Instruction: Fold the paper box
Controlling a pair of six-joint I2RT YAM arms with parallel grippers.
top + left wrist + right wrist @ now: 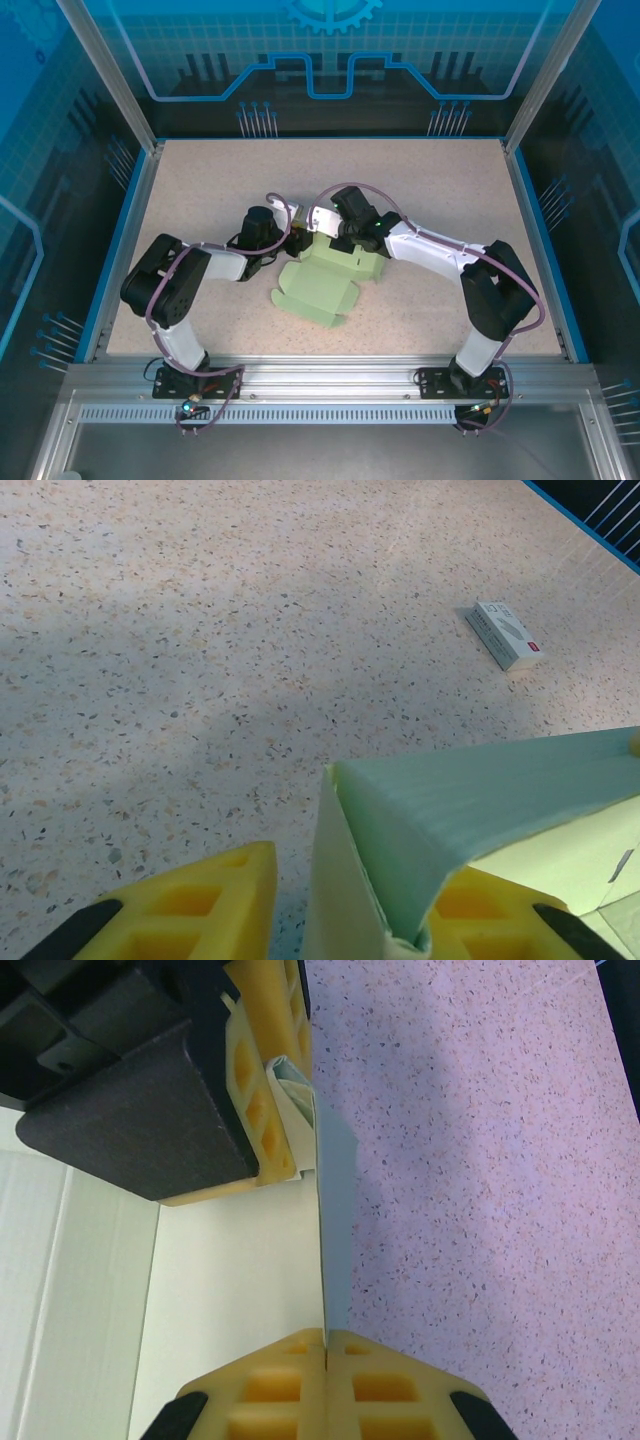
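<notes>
The right end effector (326, 1355) is clamped on a raised flap of the paper box (325, 285) lying mid-worktop (440, 180), while the left end effector (355, 885) straddles that flap, grip unclear, so opposing pulls could tear or crumple it.

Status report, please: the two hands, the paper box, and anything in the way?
Right hand shut on paper box edge. Left hand around its raised flap, grip unclear. Small grey carton lies apart, no obstruction.
</notes>
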